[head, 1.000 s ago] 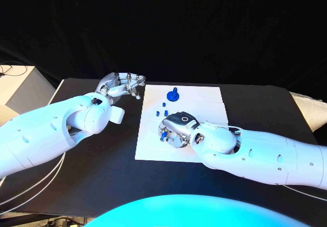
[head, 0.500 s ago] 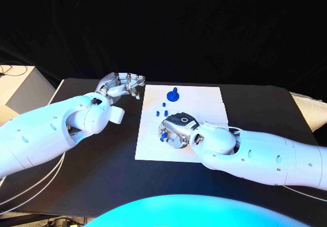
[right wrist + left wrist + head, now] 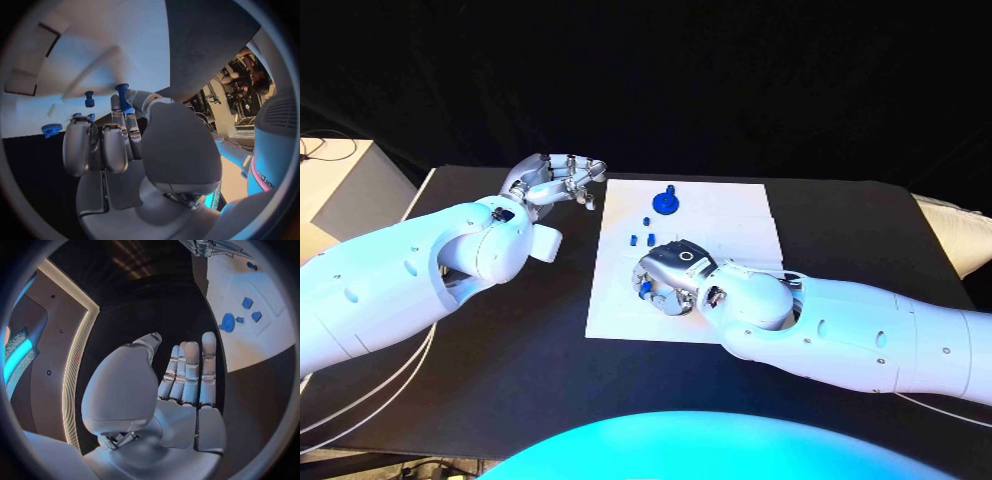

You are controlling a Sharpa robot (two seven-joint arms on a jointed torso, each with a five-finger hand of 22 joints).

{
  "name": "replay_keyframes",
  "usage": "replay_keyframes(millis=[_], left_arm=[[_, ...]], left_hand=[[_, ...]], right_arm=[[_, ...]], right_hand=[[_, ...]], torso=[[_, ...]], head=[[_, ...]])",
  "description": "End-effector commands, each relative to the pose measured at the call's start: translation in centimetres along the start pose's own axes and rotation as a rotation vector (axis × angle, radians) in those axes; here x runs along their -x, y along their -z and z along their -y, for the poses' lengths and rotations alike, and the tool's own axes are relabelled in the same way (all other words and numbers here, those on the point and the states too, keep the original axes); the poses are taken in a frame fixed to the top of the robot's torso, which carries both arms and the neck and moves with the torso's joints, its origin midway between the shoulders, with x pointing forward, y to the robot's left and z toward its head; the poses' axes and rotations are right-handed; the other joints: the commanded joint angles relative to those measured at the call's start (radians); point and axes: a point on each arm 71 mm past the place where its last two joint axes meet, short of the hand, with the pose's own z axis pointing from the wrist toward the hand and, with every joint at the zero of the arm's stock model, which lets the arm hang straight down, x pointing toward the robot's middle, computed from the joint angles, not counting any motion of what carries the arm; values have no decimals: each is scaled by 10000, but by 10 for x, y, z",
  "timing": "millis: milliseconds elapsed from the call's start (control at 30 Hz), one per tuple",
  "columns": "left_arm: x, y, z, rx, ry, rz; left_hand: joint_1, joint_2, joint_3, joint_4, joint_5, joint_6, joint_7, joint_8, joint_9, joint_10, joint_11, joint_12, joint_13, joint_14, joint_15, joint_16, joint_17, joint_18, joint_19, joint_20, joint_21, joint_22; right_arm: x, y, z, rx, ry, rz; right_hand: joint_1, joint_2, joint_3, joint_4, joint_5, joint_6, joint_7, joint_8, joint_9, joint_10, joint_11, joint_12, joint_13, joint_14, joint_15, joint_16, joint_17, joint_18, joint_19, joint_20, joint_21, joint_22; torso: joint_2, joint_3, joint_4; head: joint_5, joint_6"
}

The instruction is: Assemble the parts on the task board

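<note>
Firstly, at the left side of the head view stands a pale box-shaped cabinet (image 3: 343, 185), just beside the black table (image 3: 516, 340). The left hand (image 3: 560, 180) is held over the dark table top near the left edge of the white flat task board (image 3: 733, 215), not touching it. Its fingers (image 3: 187, 370) are stretched out side by side in the left wrist view and nothing lies between them, so this hand is empty and spread.

On the far part of the task board stands a round blue part with a small stem (image 3: 666, 203). A little nearer to the robot lie a few small blue pieces (image 3: 642, 238) in a short row, apart from the round one. The left wrist view shows the same round blue part and three small blue pieces beside it on the white board.

The right hand (image 3: 672, 275) lies low over the middle of the board, palm down. Its back and the white right arm (image 3: 862, 330) cover much of the board's near half, so what lies under the palm cannot be seen from the head view. A bit of blue shows at the hand's left side. In the right wrist view the fingers are curled in, and a small blue peg-shaped part (image 3: 123, 96) is pinched at the fingertips, over the white board. Another small blue peg (image 3: 89, 98) stands on the board just beyond, and a blue toothed wheel (image 3: 52, 129) lies near the board's edge.
</note>
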Motion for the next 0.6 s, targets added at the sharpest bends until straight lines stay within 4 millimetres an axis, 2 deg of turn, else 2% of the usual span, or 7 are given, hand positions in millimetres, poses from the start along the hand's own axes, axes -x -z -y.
replay_keyframes(millis=[33,100,133,267,333,467,600], left_arm=[[-1,0,1,-47,74,-103],[-1,0,1,-46,74,-103],[-1,0,1,-46,73,-102],[-1,0,1,-44,71,-95],[-1,0,1,-42,70,-92],[-1,0,1,-37,65,-79],[0,0,1,-31,64,-77]], left_hand=[[94,-14,-46,-8,32,3,-16,29,-11,-83,-2,33,-13,17,22,47,12,140,65,-10,51,9],[94,-14,-46,-8,32,3,-16,29,-11,-83,-2,33,-13,17,22,47,12,140,65,-10,51,9],[94,-14,-46,-8,32,3,-16,29,-11,-83,-2,33,-13,17,22,47,12,140,65,-10,51,9],[94,-14,-46,-8,32,3,-16,29,-11,-83,-2,33,-13,17,22,47,12,140,65,-10,51,9],[94,-14,-46,-8,32,3,-16,29,-11,-83,-2,33,-13,17,22,47,12,140,65,-10,51,9],[122,11,-109,9,33,-5,-16,60,-19,-117,-1,69,-16,11,24,56,7,140,65,-10,52,13],[123,13,-112,10,33,-6,-15,62,-20,-119,0,71,-16,11,24,56,7,140,65,-10,52,13]], right_arm=[[-6,1,-1,116,164,-274],[-6,1,-1,156,75,-253],[-6,1,-1,170,37,-228],[-5,2,0,203,-65,-93],[-5,3,1,196,-101,-21],[-4,4,2,154,-149,97],[-2,6,3,96,-204,276]], right_hand=[[-397,-206,-77,-81,267,-151,126,-7,57,466,-484,-149,7,197,0,-5,-62,-47,80,-19,-103,77],[-813,-536,-282,38,474,-523,220,-247,-28,135,-351,-371,-43,183,104,-26,-131,-38,45,56,-178,26],[-1021,-734,-430,111,383,-704,242,-370,-76,-140,-283,-494,-98,152,170,-71,-255,-13,-5,107,-306,-79],[-1195,-875,-1140,78,225,-1257,187,-746,-232,-904,-189,-471,-250,7,248,-314,-805,150,-273,210,-1026,-682],[-1031,-750,-1878,107,248,-1413,194,-912,-326,-1376,-126,-364,-286,-65,300,-475,-1111,249,-438,263,-1549,-1107],[-322,-315,-3469,496,305,-1846,-13,-1302,-595,-2223,21,-151,-301,-103,395,-612,-1381,347,-534,361,-2193,-1615],[267,-174,-4351,1058,303,-1970,19,-1457,-749,-2566,39,157,-293,-120,427,-666,-1499,370,-519,393,-2426,-1777]], torso=[[-6,0,-20],[-6,-2,-28],[-6,-2,-28],[-14,1,-23],[-19,1,-19],[-17,4,-14],[-11,3,-13]], head=[[25,1],[31,1],[28,1],[16,1],[11,1],[0,1],[-8,1]])
